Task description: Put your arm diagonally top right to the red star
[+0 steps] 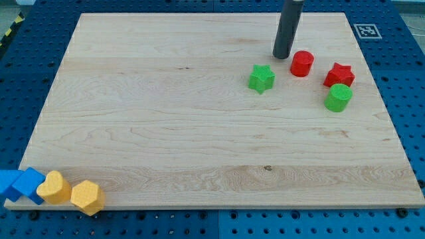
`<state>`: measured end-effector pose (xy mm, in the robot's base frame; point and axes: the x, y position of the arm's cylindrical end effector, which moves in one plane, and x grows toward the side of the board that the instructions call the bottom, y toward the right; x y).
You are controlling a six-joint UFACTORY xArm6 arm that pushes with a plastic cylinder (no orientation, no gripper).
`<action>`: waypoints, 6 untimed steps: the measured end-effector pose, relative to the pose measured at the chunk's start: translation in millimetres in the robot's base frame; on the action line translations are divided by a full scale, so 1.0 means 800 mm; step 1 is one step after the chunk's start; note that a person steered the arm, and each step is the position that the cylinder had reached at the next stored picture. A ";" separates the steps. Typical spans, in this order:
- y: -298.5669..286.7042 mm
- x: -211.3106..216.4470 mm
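Our tip by the red round block

Our tip (282, 56) sits just left of the red round block (302, 64), up-left of the red star (339, 74). We have no hand.

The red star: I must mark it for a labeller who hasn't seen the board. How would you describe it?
Look at the wooden board, toward the view's right edge. The red star sits there, touching the green cylinder just below it. Unlike the round red cylinder to its left, it has points.
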<state>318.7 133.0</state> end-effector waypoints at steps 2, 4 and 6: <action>0.024 -0.022; 0.116 -0.013; 0.202 -0.005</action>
